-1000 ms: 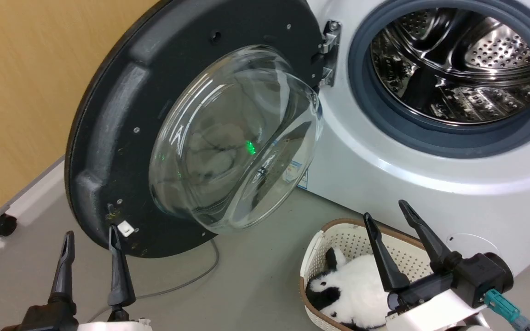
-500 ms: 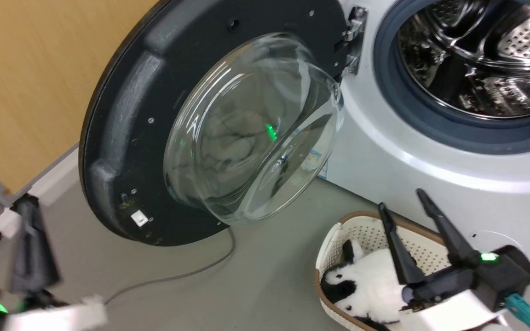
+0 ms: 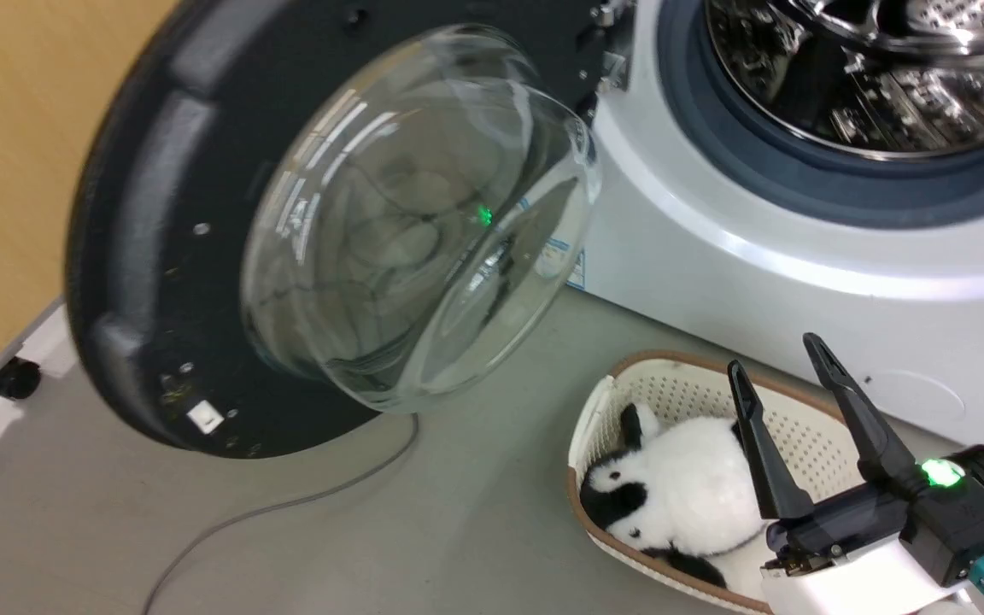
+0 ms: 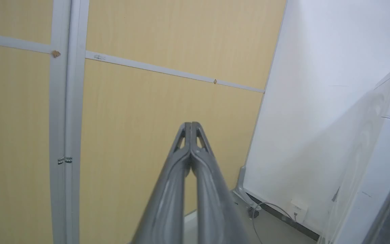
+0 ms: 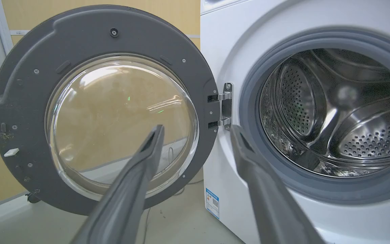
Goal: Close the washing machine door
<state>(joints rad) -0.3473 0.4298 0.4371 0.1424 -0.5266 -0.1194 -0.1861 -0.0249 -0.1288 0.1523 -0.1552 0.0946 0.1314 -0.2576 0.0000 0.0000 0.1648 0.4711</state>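
Head view: the washing machine door (image 3: 142,256) hangs wide open, left of the washing machine (image 3: 757,282). Its matte black inner face is toward the camera and the clear glass bowl (image 3: 407,231) bulges right out. The steel drum (image 3: 868,77) is exposed inside the grey-blue gasket (image 3: 714,145). On the floor (image 3: 475,530) just beside the machine's front sits a cream perforated basket (image 3: 680,397) with a black-and-white plush toy (image 3: 688,504) inside. The right tool (image 3: 772,354) shows in front of the basket, fingers apart, nothing between them.

Left wrist view: the left tool (image 4: 190,126) has its fingers pressed together, empty, pointing at a wood-tone wall panel (image 4: 130,118). The machine's white side is at the right.

Right wrist view: spread fingers frame the metal hinge (image 5: 225,108), with the door to the left and the drum to the right. There's a blue sticker (image 5: 212,202) low on the front.
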